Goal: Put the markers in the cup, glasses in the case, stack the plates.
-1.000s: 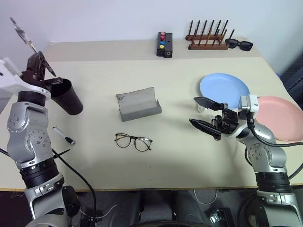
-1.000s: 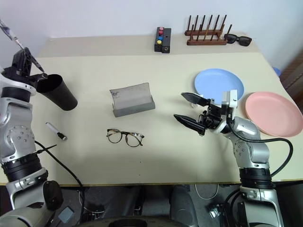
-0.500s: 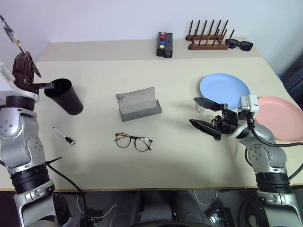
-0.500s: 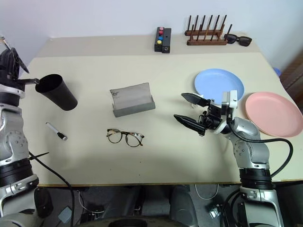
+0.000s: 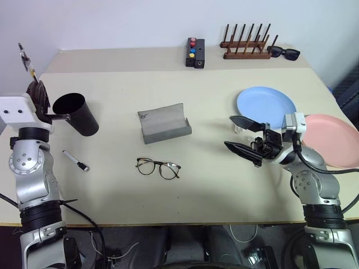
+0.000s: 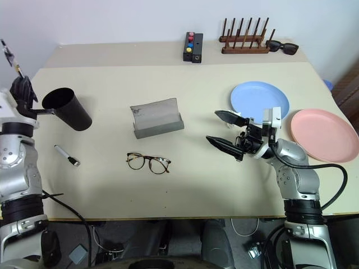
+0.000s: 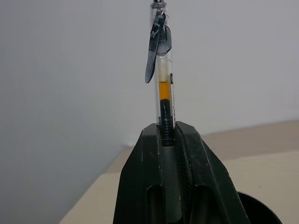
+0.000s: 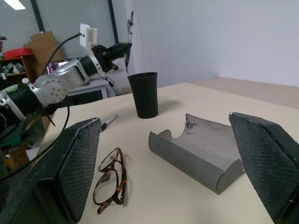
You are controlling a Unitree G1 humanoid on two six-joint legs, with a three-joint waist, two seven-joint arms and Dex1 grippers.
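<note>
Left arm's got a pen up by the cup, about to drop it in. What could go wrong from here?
The left gripper pinches the pen only at its lower end, beside the cup, not over its mouth; released now, it would likely miss. The cup stands near the table edge, so a nudge might tip it off.

A pale beige worktop (image 5: 224,84) stands against a plain white wall (image 5: 140,22); its rear part is a flat, darker strip. Beyond it, the right wrist view shows grey wall panels (image 8: 70,23), a ceiling light (image 8: 14,4) and a cardboard box (image 8: 39,44).
</note>
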